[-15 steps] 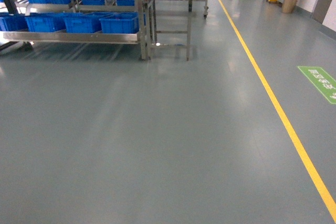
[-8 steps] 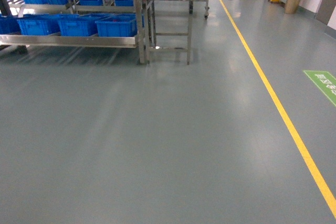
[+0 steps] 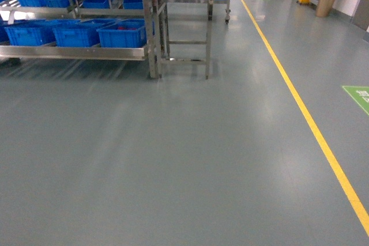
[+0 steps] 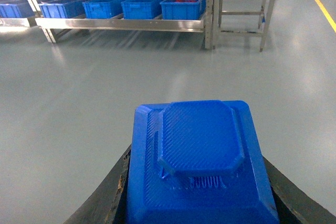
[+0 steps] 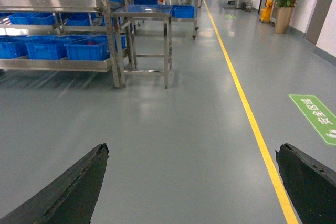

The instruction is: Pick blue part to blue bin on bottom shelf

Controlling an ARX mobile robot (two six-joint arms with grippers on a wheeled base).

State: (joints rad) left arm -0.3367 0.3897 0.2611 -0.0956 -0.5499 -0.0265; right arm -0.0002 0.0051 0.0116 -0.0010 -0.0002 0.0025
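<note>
Left wrist: blue part (image 4: 202, 166) flat in left claw (image 4: 197, 203), long axis fwd.

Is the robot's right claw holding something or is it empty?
Empty and open. In the right wrist view the right gripper has its two black fingers spread far apart, with only bare grey floor between them.

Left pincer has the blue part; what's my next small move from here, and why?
Probably keep rolling the base forward and a bit left toward the bottom shelf. The blue part sits between the left pincer's fingers, but the blue bins lie across open floor, seemingly beyond arm's reach. The right pincer is open and empty.
</note>
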